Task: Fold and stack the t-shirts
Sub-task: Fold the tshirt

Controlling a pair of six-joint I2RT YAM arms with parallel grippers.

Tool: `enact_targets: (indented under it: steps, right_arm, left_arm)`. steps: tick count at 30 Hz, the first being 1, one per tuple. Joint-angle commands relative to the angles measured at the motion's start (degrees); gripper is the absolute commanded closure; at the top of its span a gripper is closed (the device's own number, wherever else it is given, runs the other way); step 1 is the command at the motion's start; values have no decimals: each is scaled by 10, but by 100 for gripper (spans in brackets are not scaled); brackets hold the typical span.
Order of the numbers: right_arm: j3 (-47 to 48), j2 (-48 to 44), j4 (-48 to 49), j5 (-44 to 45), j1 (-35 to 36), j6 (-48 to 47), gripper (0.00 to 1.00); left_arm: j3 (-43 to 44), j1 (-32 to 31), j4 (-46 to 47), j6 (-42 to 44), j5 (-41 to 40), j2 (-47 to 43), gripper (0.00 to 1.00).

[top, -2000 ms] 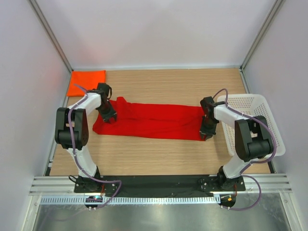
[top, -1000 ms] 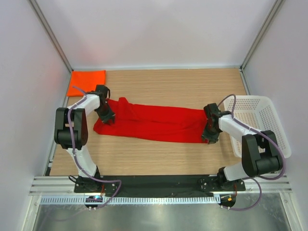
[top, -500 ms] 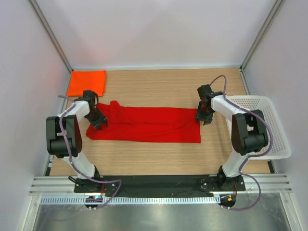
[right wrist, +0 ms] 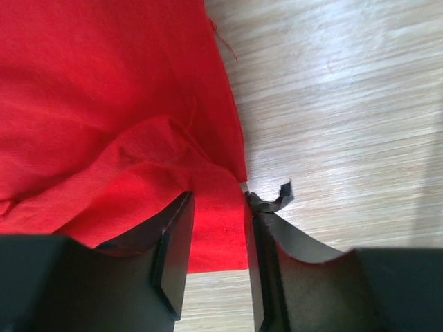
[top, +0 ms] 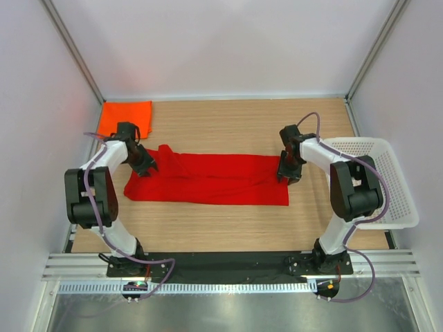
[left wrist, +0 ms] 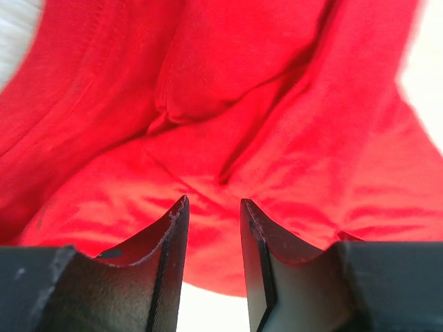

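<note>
The red t-shirt (top: 208,178) lies on the table as a long flat strip running left to right. The orange t-shirt (top: 124,117) lies folded at the far left corner. My left gripper (top: 143,164) is at the red shirt's left end. In the left wrist view its jaws (left wrist: 213,200) stand slightly apart over wrinkled red cloth (left wrist: 228,104), gripping nothing. My right gripper (top: 286,170) is at the shirt's right end. In the right wrist view its jaws (right wrist: 218,195) are apart, with the shirt's corner (right wrist: 104,104) lying flat between them.
A white mesh basket (top: 387,200) stands at the right edge, beside the right arm. Bare wooden table (top: 228,121) lies beyond the red shirt and a strip of it in front. Side walls close in on the left and right.
The red shirt was dragged to the left and straightened, and now lies still. In the last half second both grippers shifted slightly at the shirt's ends.
</note>
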Motion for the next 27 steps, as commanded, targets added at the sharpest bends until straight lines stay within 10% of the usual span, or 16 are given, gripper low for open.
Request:
enact_targets:
  steps: [1,14,27]
  right_arm:
    - [-25,-26,24,-9,5,13,59]
    - [-64,-56,20,39,4,28,99]
    - [-99,-79,-35,84,-4,47,88]
  left_arm:
    - [13,-2,16,-6,37,42,64]
    - [-6,2,14,1,-1,91,70]
    - [-18,4,15,0,-13,89,69]
